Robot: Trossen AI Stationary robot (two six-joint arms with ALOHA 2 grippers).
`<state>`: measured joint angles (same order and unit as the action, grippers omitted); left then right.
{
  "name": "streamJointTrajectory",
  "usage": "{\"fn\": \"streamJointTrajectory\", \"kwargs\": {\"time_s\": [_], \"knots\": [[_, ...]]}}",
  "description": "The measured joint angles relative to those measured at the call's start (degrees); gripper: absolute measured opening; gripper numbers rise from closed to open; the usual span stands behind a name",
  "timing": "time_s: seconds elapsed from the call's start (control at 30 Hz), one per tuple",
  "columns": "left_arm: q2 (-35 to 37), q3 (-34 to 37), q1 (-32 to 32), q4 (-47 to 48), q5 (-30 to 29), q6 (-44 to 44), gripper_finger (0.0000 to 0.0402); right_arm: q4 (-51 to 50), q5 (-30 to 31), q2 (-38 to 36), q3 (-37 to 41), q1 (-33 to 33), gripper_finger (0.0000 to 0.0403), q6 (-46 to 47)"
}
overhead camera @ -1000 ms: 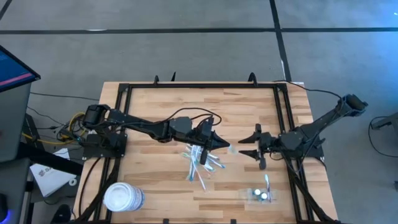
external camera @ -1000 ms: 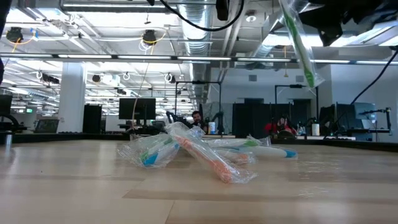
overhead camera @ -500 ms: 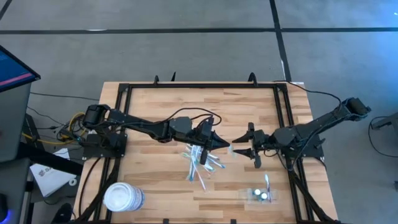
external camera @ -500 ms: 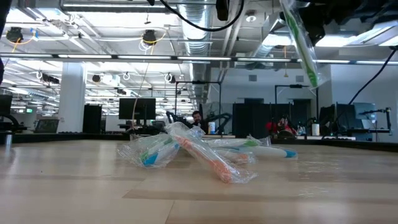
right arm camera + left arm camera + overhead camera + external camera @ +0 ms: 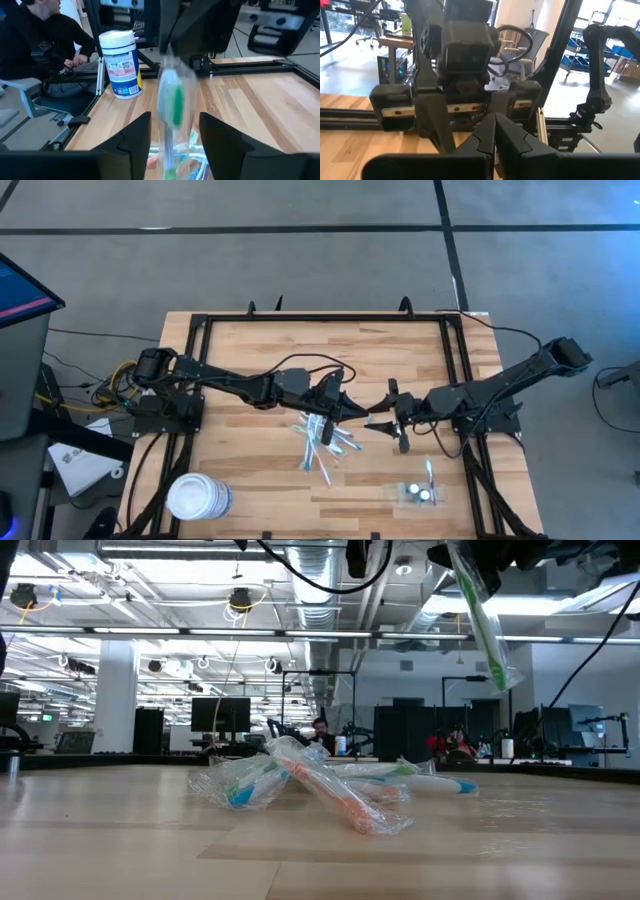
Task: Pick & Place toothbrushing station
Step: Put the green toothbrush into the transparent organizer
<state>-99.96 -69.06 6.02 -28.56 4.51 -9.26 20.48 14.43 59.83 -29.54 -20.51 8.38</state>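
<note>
My left gripper (image 5: 352,410) is over the table's middle, shut on a toothbrush in a clear wrapper (image 5: 172,102), green at the head, which hangs down (image 5: 485,625). My right gripper (image 5: 383,418) is open just to its right. Its fingers (image 5: 131,137) stand on either side of the hanging toothbrush, apart from it. A pile of wrapped toothbrushes (image 5: 325,442) lies on the table below. The toothbrushing station (image 5: 418,493), a small see-through holder, rests on the table near the front right, with no gripper at it. My left gripper pinches the wrapper's top end (image 5: 168,60) between its two shut fingers, which point level toward the table's right. The toothbrush hangs straight down below the fingers, clear of the table and above the pile.
A large white round tub (image 5: 198,498) stands at the table's front left corner. A black frame (image 5: 330,320) runs around the wooden top. A person (image 5: 35,35) sits beyond the table's left side.
My right gripper has moved toward the table's left, up to the hanging toothbrush, and its fingers now stand on either side of it. The left gripper and the toothbrush have stayed where they were.
</note>
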Motion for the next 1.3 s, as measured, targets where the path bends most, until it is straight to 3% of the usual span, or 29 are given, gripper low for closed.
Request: {"fn": "streamJointTrajectory", "kwargs": {"time_s": [0.27, 0.33, 1.13, 1.3], "knots": [[0.00, 0.00, 0.00, -0.28, 0.00, 0.02, 0.0000, -0.53, -1.32, 0.00, 0.00, 0.00, 0.0027, 0.00], [0.00, 0.00, 0.00, -0.28, 0.00, 0.02, 0.0000, -0.67, -1.34, 0.00, 0.00, -0.02, 0.0011, -0.65], [0.07, 0.00, 0.00, -0.36, -0.50, 1.95, 0.0038, -2.30, -2.54, -0.81, 0.00, -2.23, 0.0002, -0.90], [0.15, 0.00, 0.00, -0.30, -0.50, 1.95, 0.0042, -4.10, 0.02, -3.24, -0.04, -4.37, 0.0001, -0.85]]}}
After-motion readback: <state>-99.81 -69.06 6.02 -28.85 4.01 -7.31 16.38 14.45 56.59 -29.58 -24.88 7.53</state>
